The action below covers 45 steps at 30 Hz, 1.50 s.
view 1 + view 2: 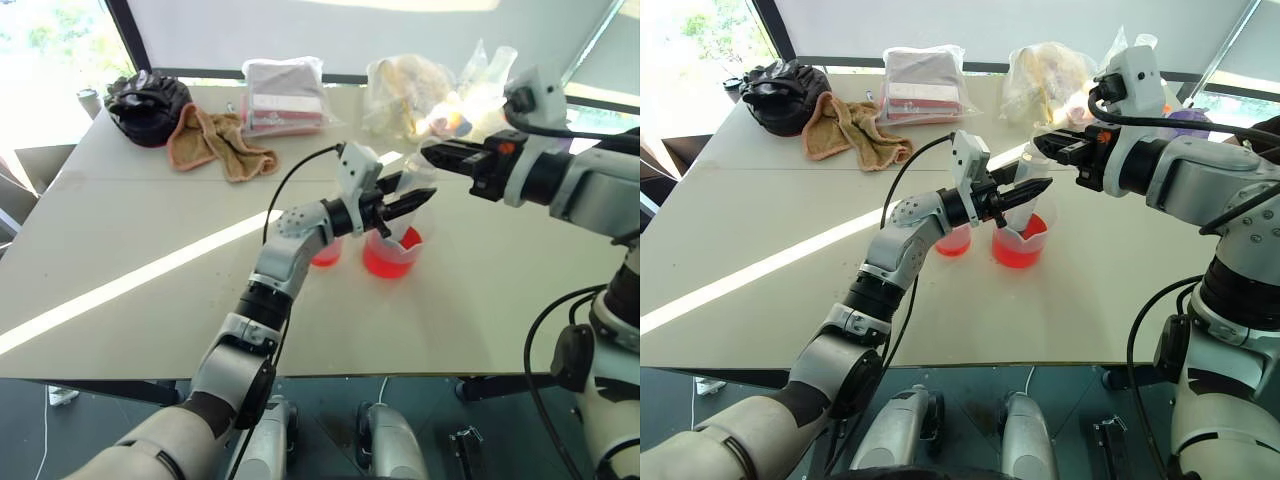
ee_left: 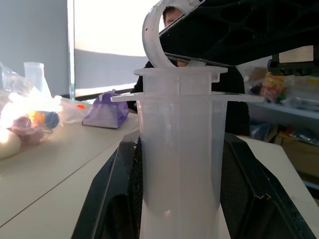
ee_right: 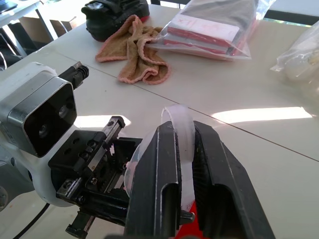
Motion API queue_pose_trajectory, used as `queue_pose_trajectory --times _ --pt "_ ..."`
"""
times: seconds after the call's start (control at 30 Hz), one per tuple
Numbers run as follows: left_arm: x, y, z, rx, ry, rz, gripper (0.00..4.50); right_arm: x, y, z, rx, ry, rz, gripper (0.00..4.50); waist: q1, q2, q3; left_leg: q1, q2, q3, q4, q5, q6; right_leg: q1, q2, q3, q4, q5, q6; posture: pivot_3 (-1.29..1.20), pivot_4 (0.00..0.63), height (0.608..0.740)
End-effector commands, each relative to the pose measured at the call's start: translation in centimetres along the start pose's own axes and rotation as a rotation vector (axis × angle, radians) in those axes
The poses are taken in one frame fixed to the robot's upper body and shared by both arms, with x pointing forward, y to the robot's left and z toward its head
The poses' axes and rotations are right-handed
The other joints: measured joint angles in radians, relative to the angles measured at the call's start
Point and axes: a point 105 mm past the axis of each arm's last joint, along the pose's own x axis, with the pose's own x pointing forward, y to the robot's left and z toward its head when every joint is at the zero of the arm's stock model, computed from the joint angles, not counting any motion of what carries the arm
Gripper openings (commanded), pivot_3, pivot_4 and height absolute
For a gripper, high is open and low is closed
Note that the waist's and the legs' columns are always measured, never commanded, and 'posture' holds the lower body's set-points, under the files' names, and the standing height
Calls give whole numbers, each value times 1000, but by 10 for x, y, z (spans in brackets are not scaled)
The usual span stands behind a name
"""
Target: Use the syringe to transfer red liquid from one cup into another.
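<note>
The syringe [image 2: 179, 164] stands upright in the larger cup [image 1: 392, 255], which holds red liquid [image 1: 1017, 254]. My left gripper [image 1: 418, 201] is shut on the syringe's clear barrel, one black finger [image 2: 112, 199] on each side. My right gripper [image 1: 1046, 144] comes in from the right above it and is shut on the white ring of the plunger [image 3: 182, 124] at the syringe's top. The smaller cup [image 1: 327, 253] sits just left of the larger one, behind my left forearm, with red liquid in its bottom.
At the table's far side lie a brown towel [image 1: 215, 140], a black bag [image 1: 147, 103], a clear bag of pink and white packs [image 1: 285, 95] and bags of mixed items [image 1: 410, 95]. The table's front edge [image 1: 330, 375] is close below the cups.
</note>
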Motion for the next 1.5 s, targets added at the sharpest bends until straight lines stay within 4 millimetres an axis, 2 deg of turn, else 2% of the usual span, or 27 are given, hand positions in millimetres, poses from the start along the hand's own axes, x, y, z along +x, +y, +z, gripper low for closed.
queue_pose_trajectory --times 0.03,0.37,0.63,1.13,1.5 --pt "7 -13 4 -5 -18 -50 1450 -15 -5 34 -58 -131 -46 35 0 0 0 0 0 0 0 0 0 0 0 0 0 0 0 0 150 740" --pt "3 -11 -3 -52 4 -36 1450 -20 -11 48 -35 -184 -46 35 -1 0 0 0 0 0 0 0 0 0 0 0 0 0 0 0 150 740" --pt "1 -13 -8 -62 23 -41 1450 -22 -13 52 -39 -200 -49 35 -1 0 0 0 0 0 0 0 0 0 0 0 0 0 0 0 150 740" --pt "-1 -14 -8 -62 35 -43 1450 -28 -13 66 -46 -258 -31 35 -1 0 0 0 0 0 0 0 0 0 0 0 0 0 -1 0 150 740" --pt "0 -13 -7 -58 33 -44 1450 -27 -11 66 -45 -250 -20 35 -1 0 0 -1 0 0 0 0 0 -1 0 0 -1 -1 -1 0 150 740"
